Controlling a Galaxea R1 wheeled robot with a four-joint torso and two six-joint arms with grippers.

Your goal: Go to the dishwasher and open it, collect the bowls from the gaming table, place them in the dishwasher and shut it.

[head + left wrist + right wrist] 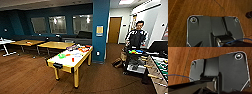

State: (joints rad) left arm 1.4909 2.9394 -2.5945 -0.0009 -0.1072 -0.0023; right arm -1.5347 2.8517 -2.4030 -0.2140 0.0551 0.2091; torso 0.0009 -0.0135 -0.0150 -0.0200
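The gaming table [65, 67] stands a little ahead at the middle of the head view, with a glossy white top, yellow sides and legs, and a black slot at its near end. A bright green bowl [61, 56] sits on the near left part of its top. A small red thing [72, 59] lies beside it, and more colourful items [83, 49] are at the far end, too small to name. The dishwasher is out of view. Both wrist views look down past the robot's dark plate onto the brown wooden floor [205, 7] [179, 62].
A blue pillar [100, 30] rises just behind the gaming table's far right corner. On the right a person [137, 36] stands behind a dark cart [135, 62], with a foosball table [160, 70] at the edge. Yellow-topped tables [56, 45] and a sofa [80, 37] stand behind.
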